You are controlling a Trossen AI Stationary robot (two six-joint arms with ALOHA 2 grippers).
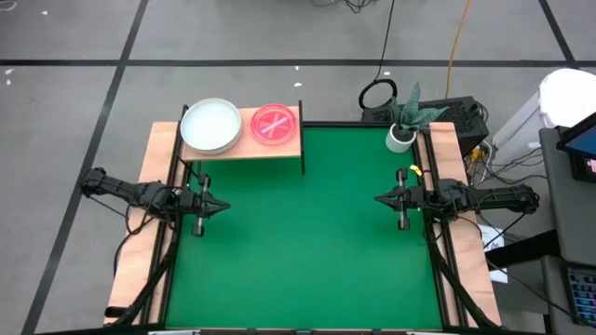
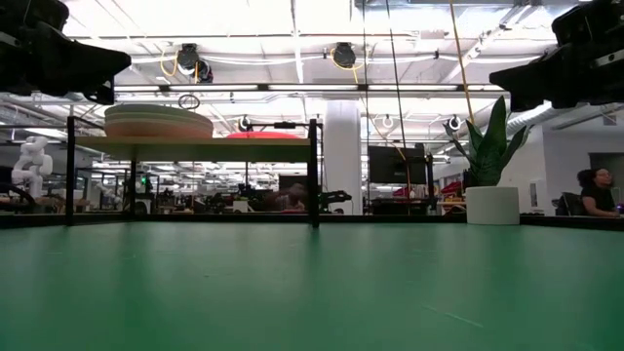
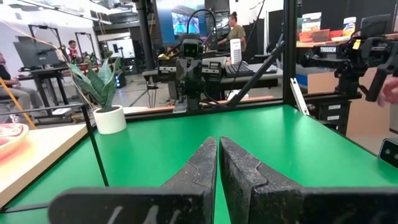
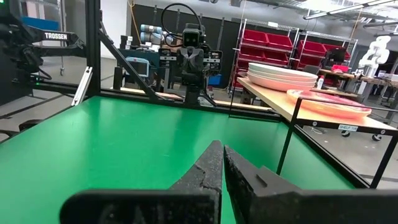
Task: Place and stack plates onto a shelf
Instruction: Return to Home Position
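Green table (image 1: pixel 307 242), far-left shelf (image 1: pixel 244 153): 2 plate stacks (image 2: pixel 158 122), layers distinct only side-on.

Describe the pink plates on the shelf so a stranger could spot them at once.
At the green table's back left corner stands a small wooden shelf on black legs. The pink plates are the low pile on its right half, smaller and flatter than the white pile beside them.
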